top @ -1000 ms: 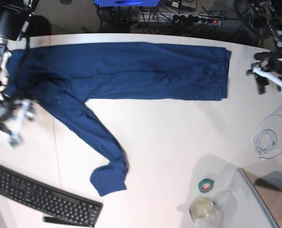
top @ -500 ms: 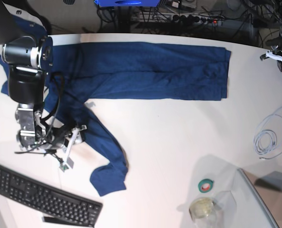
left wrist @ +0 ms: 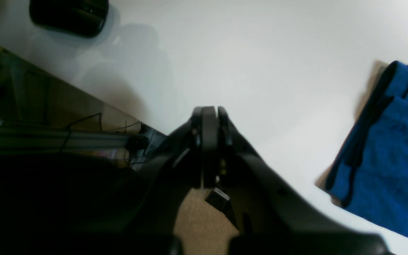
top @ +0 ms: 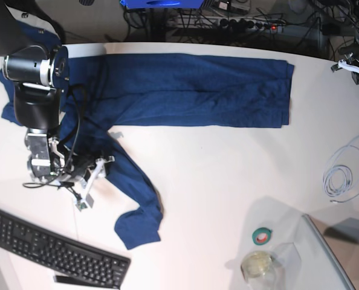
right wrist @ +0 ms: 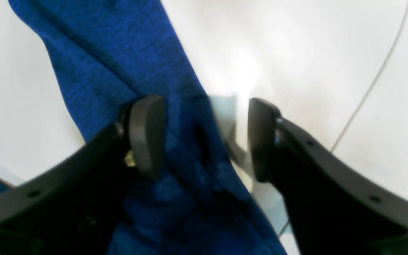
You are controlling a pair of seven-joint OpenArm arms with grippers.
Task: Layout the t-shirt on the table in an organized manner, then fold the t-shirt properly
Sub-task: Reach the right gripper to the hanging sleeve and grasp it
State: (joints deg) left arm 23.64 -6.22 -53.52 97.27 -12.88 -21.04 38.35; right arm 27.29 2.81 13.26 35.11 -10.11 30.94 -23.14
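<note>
The navy t-shirt [top: 185, 90] lies folded in a long band across the far side of the table [top: 228, 175]. One sleeve [top: 131, 181] trails down toward the front left. My right gripper [right wrist: 204, 138] is open and low over that sleeve. The sleeve's edge lies between its fingers; one pad [right wrist: 147, 134] rests over the fabric and the other finger [right wrist: 262, 138] stands over bare table. The base view shows the right gripper [top: 93, 183] at the sleeve's left side. My left gripper [left wrist: 209, 117] is shut on nothing above the table's edge, well clear of the shirt's hem [left wrist: 384, 152].
A black keyboard [top: 55, 251] lies at the front left, close to the sleeve's end. A coiled white cable [top: 342, 175] sits at the right, with a green tape roll [top: 263, 235], a glass jar [top: 258, 264] and a grey tray [top: 330, 254] at the front right.
My right arm swung in from the left edge and came down over the sleeve, its jaws narrowing. My left arm drew back to the far right corner and shut.
</note>
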